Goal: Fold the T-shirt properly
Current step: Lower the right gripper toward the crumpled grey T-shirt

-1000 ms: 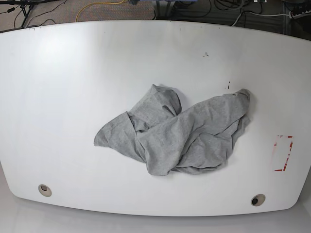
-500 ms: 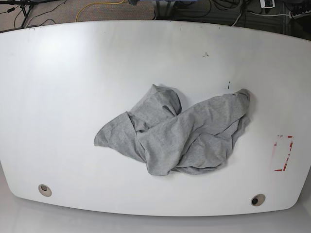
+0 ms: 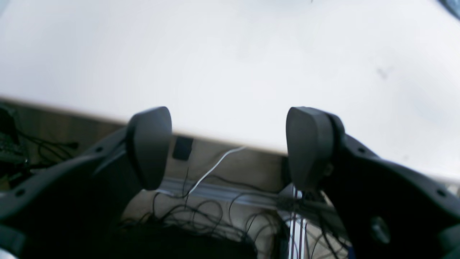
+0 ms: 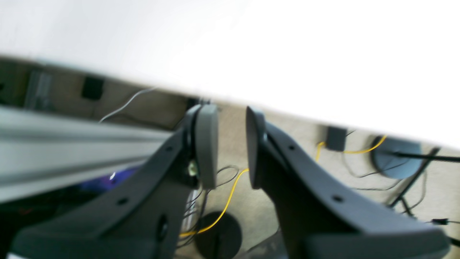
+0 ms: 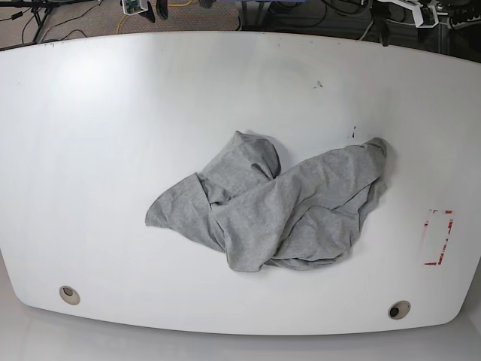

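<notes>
The T-shirt (image 5: pixel 274 207) lies crumpled in a heap at the middle of the white table (image 5: pixel 98 150), heather grey, with no lettering showing. A bit of it appears at the top right corner of the left wrist view, but none in the right wrist view. My left gripper (image 3: pixel 230 147) is open wide and empty, hanging over the table's far edge with floor cables below. My right gripper (image 4: pixel 231 145) also hangs at the far edge, its pads a narrow gap apart with nothing between them. In the base view the right arm's tip (image 5: pixel 150 7) and the left arm's tip (image 5: pixel 406 9) peek in at the top, far from the shirt.
A red-marked rectangle (image 5: pixel 437 237) is on the table's right side. Two cable holes (image 5: pixel 69 294) (image 5: pixel 398 309) sit near the front edge. Cables, a yellow cord (image 4: pixel 222 212) and equipment lie on the floor beyond the far edge.
Both arm tips have come into the base view at the top edge, beyond the table. The T-shirt has not moved.
</notes>
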Robot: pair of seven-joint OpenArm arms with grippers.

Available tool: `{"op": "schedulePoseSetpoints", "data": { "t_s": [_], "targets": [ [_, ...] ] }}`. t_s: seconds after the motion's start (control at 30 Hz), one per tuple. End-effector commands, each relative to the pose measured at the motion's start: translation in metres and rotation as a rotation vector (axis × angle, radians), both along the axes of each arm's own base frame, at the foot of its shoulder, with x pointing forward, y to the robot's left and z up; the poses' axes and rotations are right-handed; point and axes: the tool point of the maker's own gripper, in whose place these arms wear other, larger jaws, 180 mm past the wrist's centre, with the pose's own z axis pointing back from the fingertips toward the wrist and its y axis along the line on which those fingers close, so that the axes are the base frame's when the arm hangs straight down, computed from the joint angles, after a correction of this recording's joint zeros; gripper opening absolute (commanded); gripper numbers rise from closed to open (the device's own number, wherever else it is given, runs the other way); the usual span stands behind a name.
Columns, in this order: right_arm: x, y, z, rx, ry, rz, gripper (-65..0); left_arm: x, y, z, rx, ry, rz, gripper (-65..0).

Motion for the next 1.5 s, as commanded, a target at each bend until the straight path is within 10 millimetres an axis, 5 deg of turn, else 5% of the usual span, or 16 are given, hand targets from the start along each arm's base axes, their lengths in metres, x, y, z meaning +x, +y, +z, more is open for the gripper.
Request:
{"op": "schedulePoseSetpoints", "data": {
  "t_s": [0.0,0.33,0.57,0.73,1.1,1.47],
  "targets": [
    [0.015,0.001,0.009,0.007,-0.057,0.001,-52.2,0.009,-0.005,0.011,-0.011,-0.049,-0.011,-18.6],
    [0.07,0.0,0.019,0.002,-0.204,0.007,-49.1,0.048,-0.005,0.021,0.001,-0.15,-0.049,-18.2],
    [0.116,-0.001,0.021,-0.019,-0.244,0.009,-29.6,0.076,-0.011,0.019,-0.014,-0.161,-0.079,-5.3],
    [0.158,-0.001,0.032,-0.029,-0.307,0.01,-23.1,0.101,-0.009,0.024,-0.006,-0.192,-0.092,-1.7],
    [0.246,0.005,0.065,-0.068,-0.378,0.078,-22.7,0.141,-0.002,0.038,0.034,-0.227,-0.134,-1.7],
    [0.332,0.019,0.085,-0.054,-0.398,0.167,-23.1,0.151,0.003,0.042,0.046,-0.232,-0.131,-1.7]
  ]
}}
